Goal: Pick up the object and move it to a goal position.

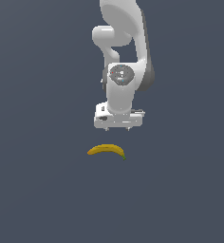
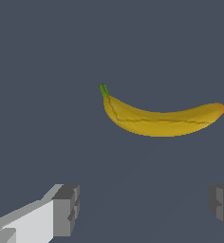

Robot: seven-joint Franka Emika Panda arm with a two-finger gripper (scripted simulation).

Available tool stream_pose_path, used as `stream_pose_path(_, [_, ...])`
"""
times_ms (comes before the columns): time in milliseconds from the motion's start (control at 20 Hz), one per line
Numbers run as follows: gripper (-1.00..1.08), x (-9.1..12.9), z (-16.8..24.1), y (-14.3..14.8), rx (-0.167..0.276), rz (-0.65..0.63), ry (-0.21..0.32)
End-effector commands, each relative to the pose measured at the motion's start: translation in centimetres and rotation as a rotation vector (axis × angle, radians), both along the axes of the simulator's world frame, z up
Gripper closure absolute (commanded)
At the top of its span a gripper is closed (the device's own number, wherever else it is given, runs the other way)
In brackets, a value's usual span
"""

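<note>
A small curved yellow banana [image 1: 106, 150] with a green-brown stem tip lies flat on the dark grey floor, its stem end toward the exterior view's right. The white Panda arm hangs over it with my gripper [image 1: 118, 128] pointing down, above the banana and a little toward the exterior view's right, not touching it. In the wrist view the banana [image 2: 161, 121] lies beyond my gripper [image 2: 144, 209]. The two grey fingertips [image 2: 66, 209] stand wide apart with nothing between them.
The dark grey floor [image 1: 38, 190] stretches flat on all sides of the banana. No other objects, containers or goal marker show in either view.
</note>
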State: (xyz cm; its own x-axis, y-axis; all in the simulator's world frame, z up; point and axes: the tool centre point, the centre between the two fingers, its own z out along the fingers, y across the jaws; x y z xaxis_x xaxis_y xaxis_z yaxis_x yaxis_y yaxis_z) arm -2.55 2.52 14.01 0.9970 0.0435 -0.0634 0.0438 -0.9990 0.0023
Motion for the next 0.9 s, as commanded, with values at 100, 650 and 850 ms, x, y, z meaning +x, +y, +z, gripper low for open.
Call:
stream_pose_path(100, [-0.92,0.0,0.1,0.2,0.002,0.003,-0.001])
stream_pose_path(650, [-0.92,0.4,1.2,3.2,0.031,0.036,-0.013])
stream_pose_path(850, [-0.92,0.4,1.1,3.0,0.03,0.049,-0.013])
